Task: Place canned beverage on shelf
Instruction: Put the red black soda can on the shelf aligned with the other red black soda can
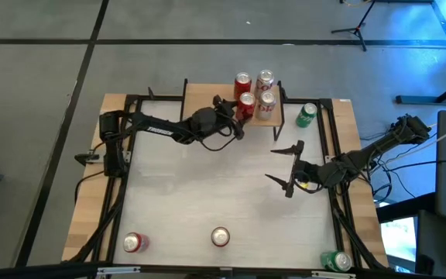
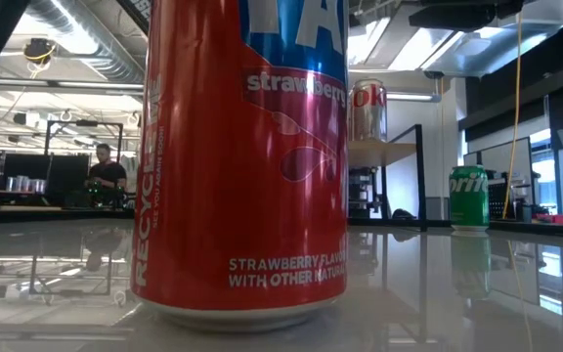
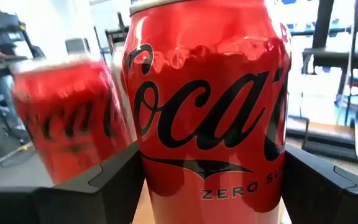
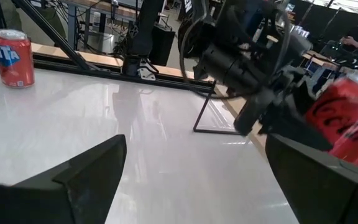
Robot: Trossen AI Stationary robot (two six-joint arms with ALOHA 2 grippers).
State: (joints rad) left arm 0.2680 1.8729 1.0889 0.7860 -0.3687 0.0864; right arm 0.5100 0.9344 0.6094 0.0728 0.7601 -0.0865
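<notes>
The shelf [image 1: 207, 99], a light-wood top on thin black legs, stands at the table's far edge and also shows in the low view [image 2: 384, 152]. On it stand a red can [image 1: 242, 81] and two pale cans [image 1: 265, 77], [image 1: 267, 105]. My left gripper [image 1: 241, 112] reaches level over the shelf's top, shut on a red Coca-Cola can [image 3: 207, 106], [image 1: 246, 105]. My right gripper [image 1: 289, 167] hangs open over the table's right half, with nothing between its fingers [image 4: 191, 180]. My left gripper pinches the Coca-Cola can's round wall between its two fingers [image 3: 120, 183], low on its two opposite sides [image 3: 151, 186]. The fingers come level from the table's left. The can stands upright over the shelf's top; I cannot tell whether its base rests on the wood.
A green Sprite can [image 1: 307, 115], [image 2: 469, 196] stands on the table just right of the shelf. Near the front edge stand a red can [image 1: 134, 242], a red strawberry can [image 1: 220, 236], [image 2: 242, 156] and a green can [image 1: 337, 261]. Black frame bars [image 1: 339, 147] line the table's sides.
</notes>
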